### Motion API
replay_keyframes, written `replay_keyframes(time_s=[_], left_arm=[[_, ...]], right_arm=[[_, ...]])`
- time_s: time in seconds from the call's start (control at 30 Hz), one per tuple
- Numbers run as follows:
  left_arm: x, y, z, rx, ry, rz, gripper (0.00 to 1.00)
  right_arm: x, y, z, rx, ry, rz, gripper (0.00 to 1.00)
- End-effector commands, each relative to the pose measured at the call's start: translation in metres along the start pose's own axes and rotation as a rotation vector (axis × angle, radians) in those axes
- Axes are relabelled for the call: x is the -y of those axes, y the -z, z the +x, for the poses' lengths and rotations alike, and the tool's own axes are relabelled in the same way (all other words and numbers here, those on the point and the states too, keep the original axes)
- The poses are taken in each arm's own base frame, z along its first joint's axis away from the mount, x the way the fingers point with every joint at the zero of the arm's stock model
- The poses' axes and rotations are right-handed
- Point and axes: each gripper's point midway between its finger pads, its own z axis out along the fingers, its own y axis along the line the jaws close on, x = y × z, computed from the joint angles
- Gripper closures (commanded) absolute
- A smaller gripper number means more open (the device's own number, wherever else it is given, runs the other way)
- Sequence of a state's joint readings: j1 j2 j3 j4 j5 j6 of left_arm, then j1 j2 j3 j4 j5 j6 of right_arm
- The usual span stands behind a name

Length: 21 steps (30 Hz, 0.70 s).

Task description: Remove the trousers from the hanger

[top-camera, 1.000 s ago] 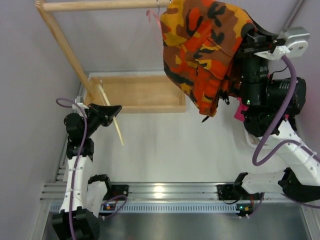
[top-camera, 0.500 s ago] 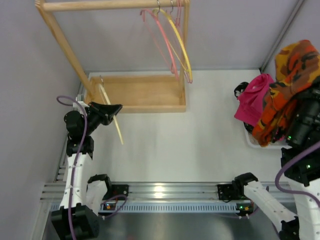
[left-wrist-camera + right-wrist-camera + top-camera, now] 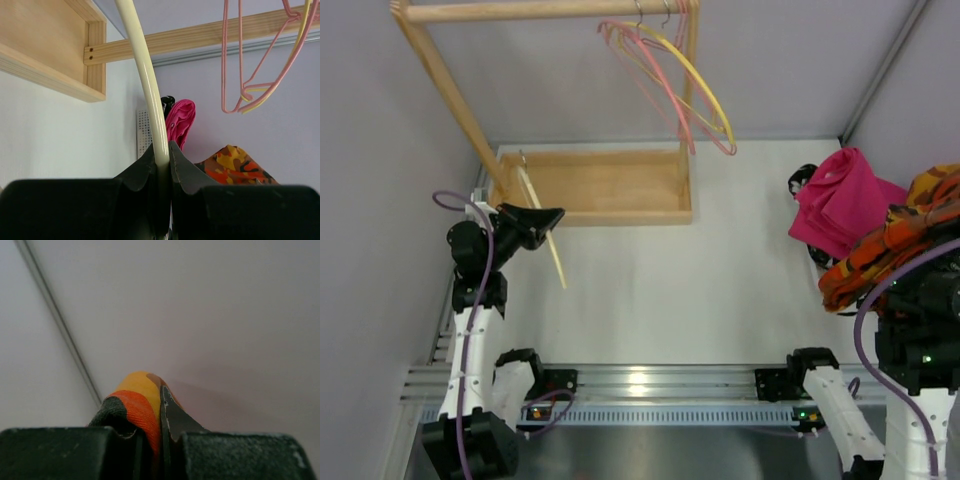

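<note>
Firmly, the left tool (image 3: 161, 152) clamps the hanger (image 3: 145, 75), its length slanting away-left; the right tool (image 3: 157, 405) grips bunched trousers (image 3: 895, 245).

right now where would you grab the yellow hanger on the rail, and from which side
Probably take the yellow hanger at the middle of its long curved arm, coming from the open side below the wooden rail. There it bows away from the pink hangers, while they crowd its hook end. Close the gripper across the thin bar.

Pale lilac walls (image 3: 800, 60); white tabletop (image 3: 670, 290); wooden rack (image 3: 520, 11); wooden tray (image 3: 600, 215) at back.
</note>
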<state>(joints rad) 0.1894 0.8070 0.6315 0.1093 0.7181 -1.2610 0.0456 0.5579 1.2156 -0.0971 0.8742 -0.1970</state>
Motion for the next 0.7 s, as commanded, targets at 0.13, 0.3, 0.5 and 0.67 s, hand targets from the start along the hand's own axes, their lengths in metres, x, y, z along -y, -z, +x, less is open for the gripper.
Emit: replay_keyframes(time_s=[0.13,0.3,0.5,0.67], left_arm=[[0.049,0.008,-0.006,0.017,-0.116,0.123,1.0],[0.058,0.011,-0.005,0.013,-0.136,0.144,1.0],[0.074,0.018,-0.001,0.008,-0.18,0.18,1.0],[0.083,0.022,0.002,-0.001,-0.213,0.204,1.0]], right_arm=[[0.036,-0.004,0.022,-0.012,0.068,0.24,1.0],[0.023,-0.022,0.052,-0.031,0.171,0.269,1.0],[-0.019,-0.057,0.083,-0.008,0.241,0.191,1.0],[-0.064,-0.102,0.138,-0.096,0.299,0.118,1.0]])
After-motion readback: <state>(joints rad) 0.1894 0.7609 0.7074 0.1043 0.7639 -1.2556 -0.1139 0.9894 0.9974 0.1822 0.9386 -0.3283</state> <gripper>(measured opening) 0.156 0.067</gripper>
